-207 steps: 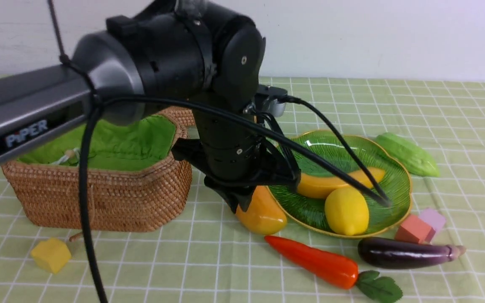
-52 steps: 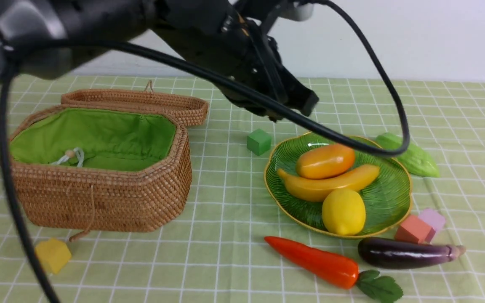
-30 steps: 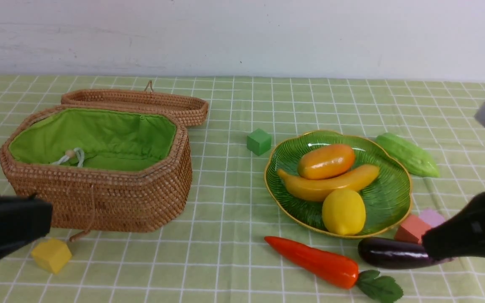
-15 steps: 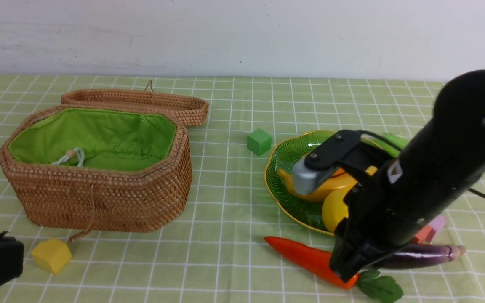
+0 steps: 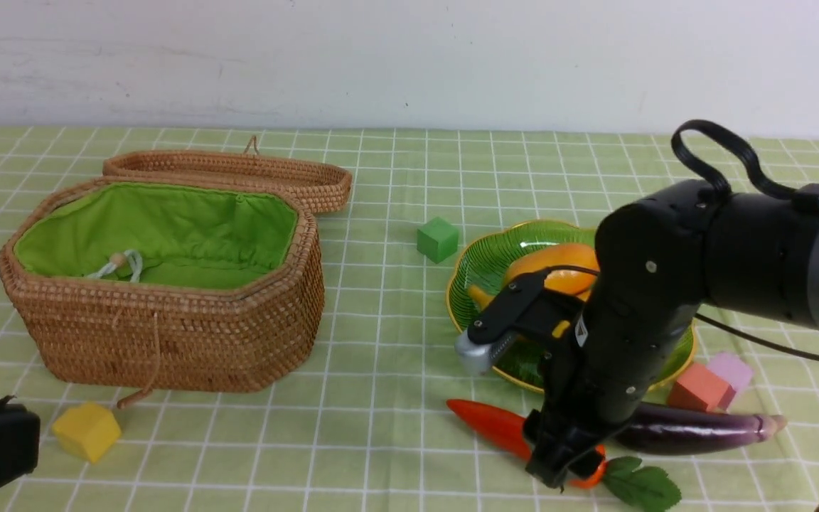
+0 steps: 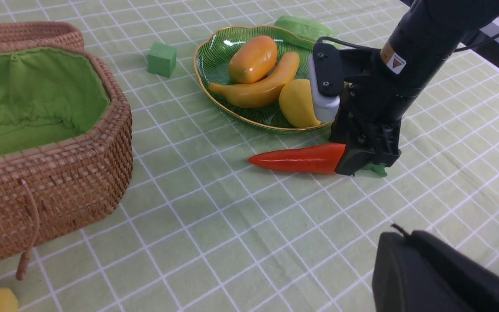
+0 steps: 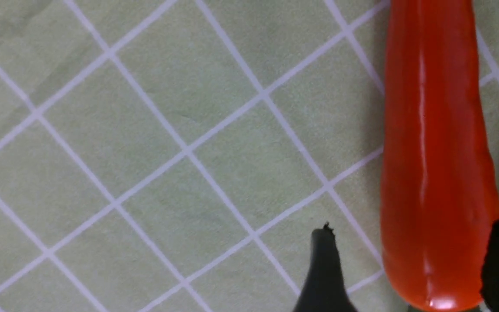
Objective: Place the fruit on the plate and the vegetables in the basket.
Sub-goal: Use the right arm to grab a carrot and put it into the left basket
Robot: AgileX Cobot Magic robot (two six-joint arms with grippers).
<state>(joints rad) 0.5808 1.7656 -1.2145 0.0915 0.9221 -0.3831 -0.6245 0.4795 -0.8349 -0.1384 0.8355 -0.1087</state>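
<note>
Green-checked worktop (image 5: 381, 334) below. Wicker basket (image 5: 189, 341) at left, lid folded back. Green plate (image 5: 480, 263) right of centre, with banana (image 6: 262, 91), mango (image 5: 559, 263) and lemon (image 6: 299, 104) inside. Right pincer (image 7: 413, 227), lower right, spread open at the carrot's thick end; left pincer (image 6: 407, 238), lower left corner, clenched. Eggplant (image 5: 701, 430) lower right, carrot (image 5: 495, 423) lower centre-right, both on cloth. Cubes last: green (image 5: 438, 240) upper centre, yellow (image 5: 87, 432) lower left.

- Open checkered green cloth (image 5: 374, 341) between tan woven wicker basket (image 5: 175, 327) and red toy carrot (image 5: 480, 419).
- Blocked beyond the carrot by gold-rimmed green dish (image 5: 470, 267).
</note>
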